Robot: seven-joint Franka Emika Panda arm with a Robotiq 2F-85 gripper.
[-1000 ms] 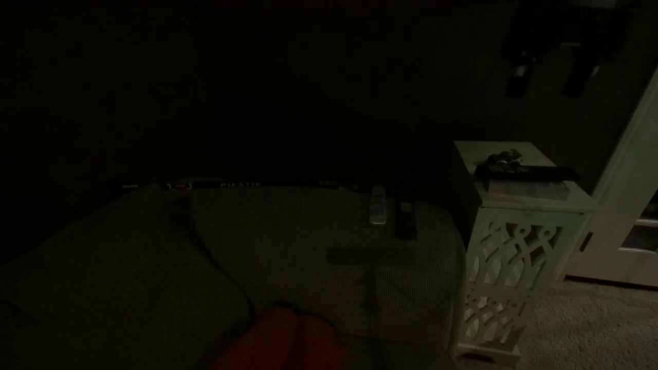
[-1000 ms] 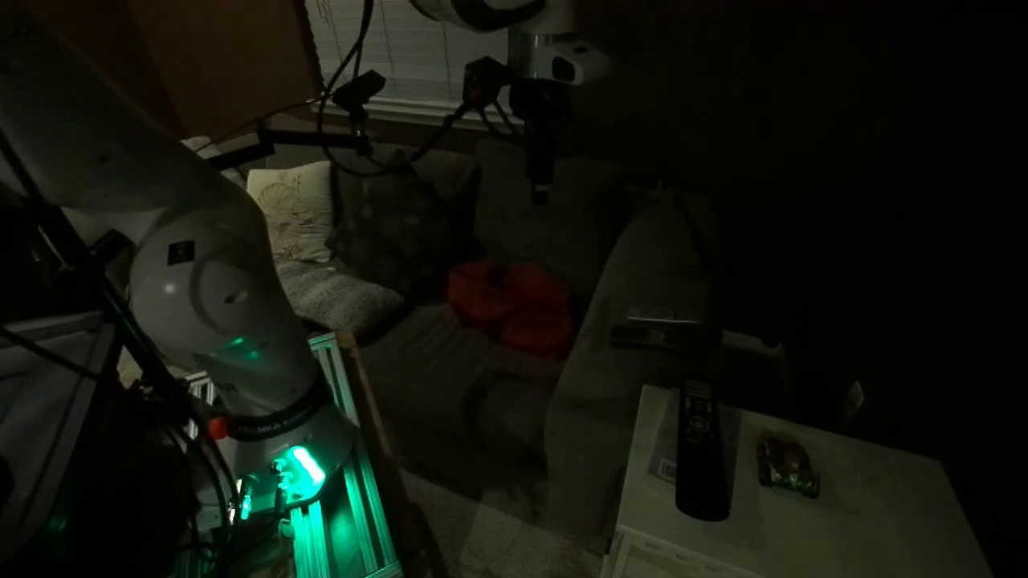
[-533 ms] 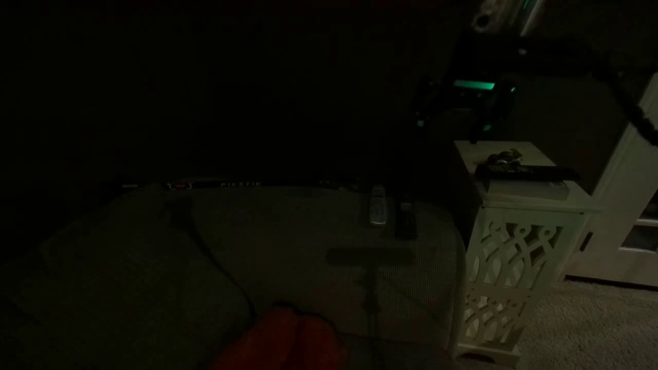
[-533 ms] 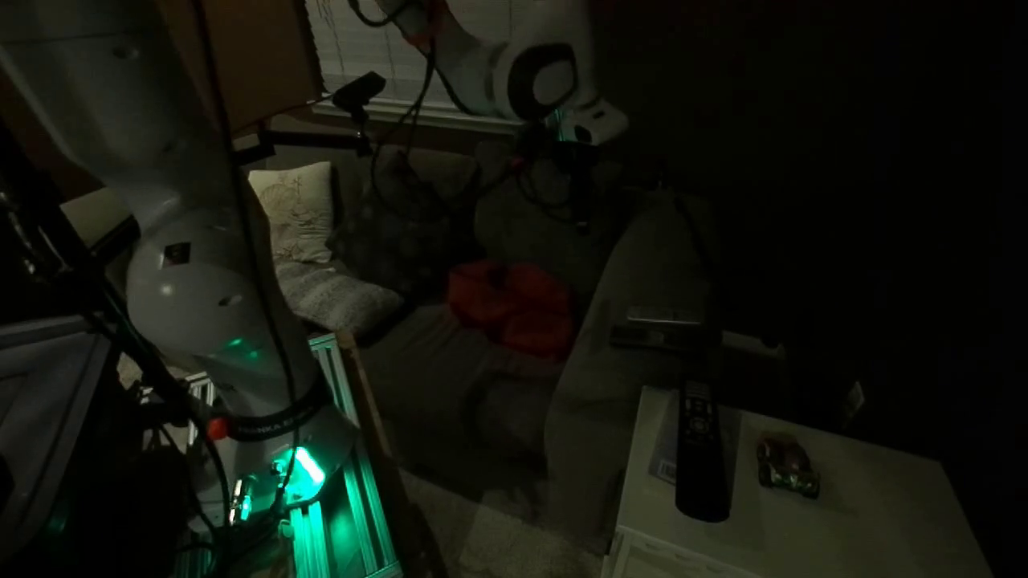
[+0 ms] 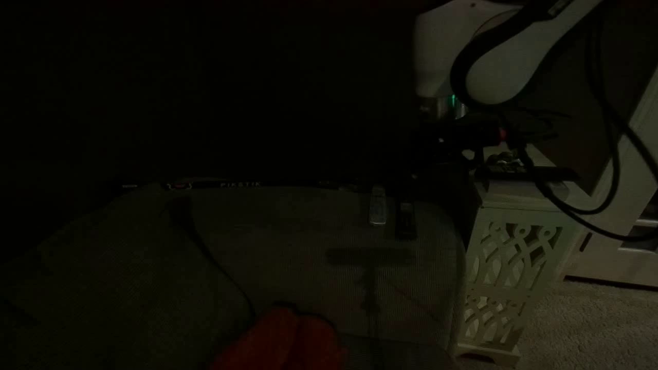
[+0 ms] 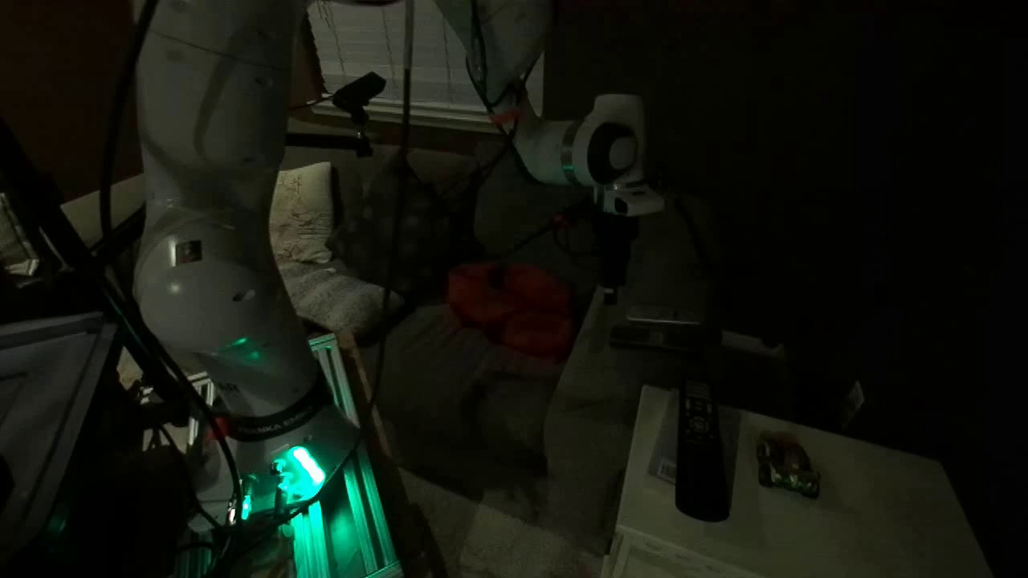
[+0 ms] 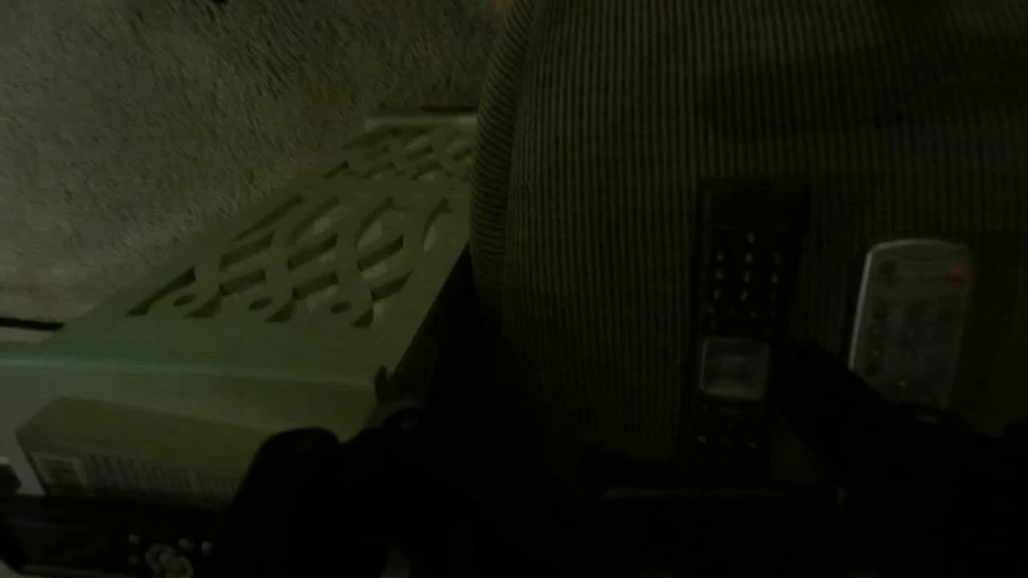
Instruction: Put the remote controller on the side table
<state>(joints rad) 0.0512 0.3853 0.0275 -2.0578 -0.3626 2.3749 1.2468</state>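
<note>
Widely spread hand (image 6: 610,295), near black remote (image 7: 743,325)

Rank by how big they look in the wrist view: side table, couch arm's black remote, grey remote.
Largest to smallest:
Side table
Black remote
Grey remote, showing least; its lower end is hidden, so full size is unsure.

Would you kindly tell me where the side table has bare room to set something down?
In an exterior view, the side table looks bare right of the toy car, out to the edge; a narrower strip separates the car from the long black remote. The left is crowded: that remote lies on a flat box.
</note>
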